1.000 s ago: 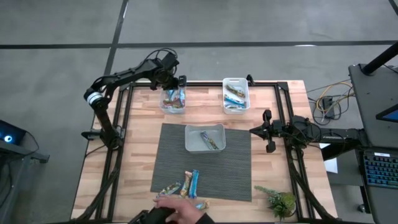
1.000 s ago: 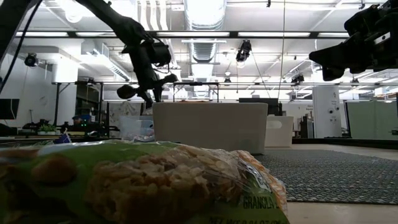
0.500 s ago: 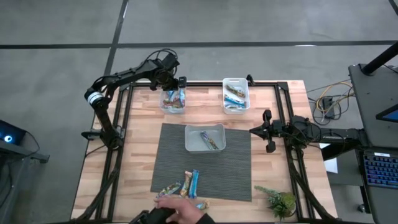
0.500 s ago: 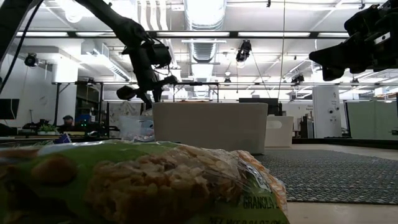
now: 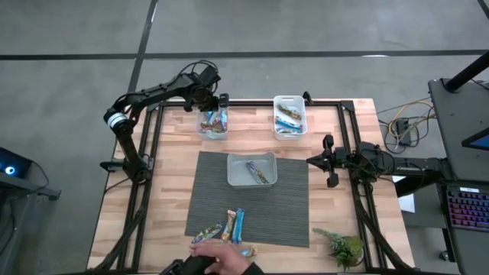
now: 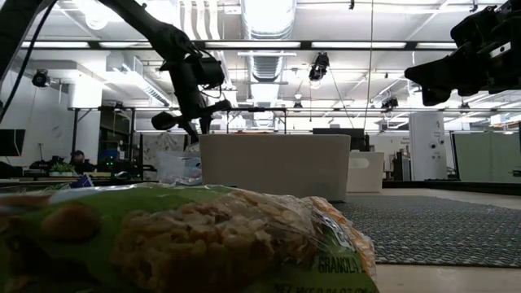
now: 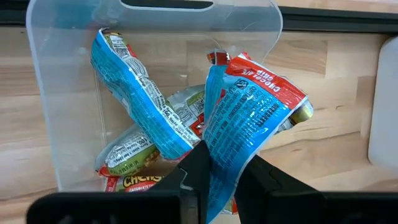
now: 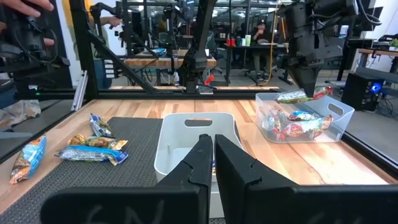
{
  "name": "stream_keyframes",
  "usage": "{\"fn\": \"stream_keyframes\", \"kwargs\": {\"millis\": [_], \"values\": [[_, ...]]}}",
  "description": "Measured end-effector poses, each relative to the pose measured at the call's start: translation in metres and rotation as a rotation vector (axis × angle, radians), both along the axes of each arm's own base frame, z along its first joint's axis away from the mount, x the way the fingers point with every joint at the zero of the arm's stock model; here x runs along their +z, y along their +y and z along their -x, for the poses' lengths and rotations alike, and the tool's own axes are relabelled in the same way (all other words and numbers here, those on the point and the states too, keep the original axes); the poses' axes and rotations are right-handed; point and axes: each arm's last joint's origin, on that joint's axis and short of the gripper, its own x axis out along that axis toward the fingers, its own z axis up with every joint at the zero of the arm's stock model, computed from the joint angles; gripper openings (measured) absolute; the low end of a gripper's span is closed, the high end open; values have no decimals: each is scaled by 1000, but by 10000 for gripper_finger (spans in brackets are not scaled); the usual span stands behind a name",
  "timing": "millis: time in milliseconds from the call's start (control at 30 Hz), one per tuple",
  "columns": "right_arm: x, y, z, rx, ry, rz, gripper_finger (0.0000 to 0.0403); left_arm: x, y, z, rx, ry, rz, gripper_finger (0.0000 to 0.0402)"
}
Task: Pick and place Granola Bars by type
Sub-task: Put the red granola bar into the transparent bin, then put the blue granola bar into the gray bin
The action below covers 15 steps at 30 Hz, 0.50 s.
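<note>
My left gripper (image 5: 220,107) hangs over the far-left clear tub (image 5: 200,126), shut on a blue-and-red wrapped granola bar (image 7: 255,106). That tub holds several mixed-wrapper bars (image 7: 134,106). The far-right tub (image 5: 276,122) holds blue-wrapped bars (image 5: 289,116). One bar (image 5: 260,173) lies in the centre tub (image 5: 235,174) on the grey mat. Several more bars (image 5: 229,224) lie flat on the mat's near part. My right gripper (image 5: 329,162) waits shut at the table's right edge. My left gripper pinches the blue-and-red bar between its two fingers (image 7: 200,168), near the wrapper's middle (image 7: 229,155). It comes from above, pointing down. The bar (image 8: 301,95) is lifted clear, lying about level just above the far-left tub's rim.
A person's hand (image 5: 221,255) rests at the table's near edge beside the loose bars. A small green plant (image 5: 344,247) stands at the near-right corner. A green-wrapped bar (image 6: 187,244) lies right in front of the low camera. Bare wood shows left and right of the mat.
</note>
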Motion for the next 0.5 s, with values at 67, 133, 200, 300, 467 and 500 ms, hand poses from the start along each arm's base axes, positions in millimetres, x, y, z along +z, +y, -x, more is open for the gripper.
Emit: {"fn": "stream_keyframes", "kwargs": {"millis": [67, 133, 200, 300, 467, 500], "values": [[0, 0, 0, 0, 0, 0, 9, 0, 0, 0, -2, 1, 0, 40], [0, 0, 0, 0, 0, 0, 9, 0, 0, 0, -9, 3, -3, 43], [0, 0, 0, 0, -1, 0, 9, 0, 0, 0, -12, 4, -4, 54], [0, 0, 0, 0, -1, 0, 9, 0, -1, 0, -8, 5, -1, 81], [0, 0, 0, 0, -1, 0, 9, 0, -2, 0, -5, 11, 8, 125], [0, 0, 0, 0, -1, 0, 9, 0, -3, 0, -9, 11, 9, 131]]}}
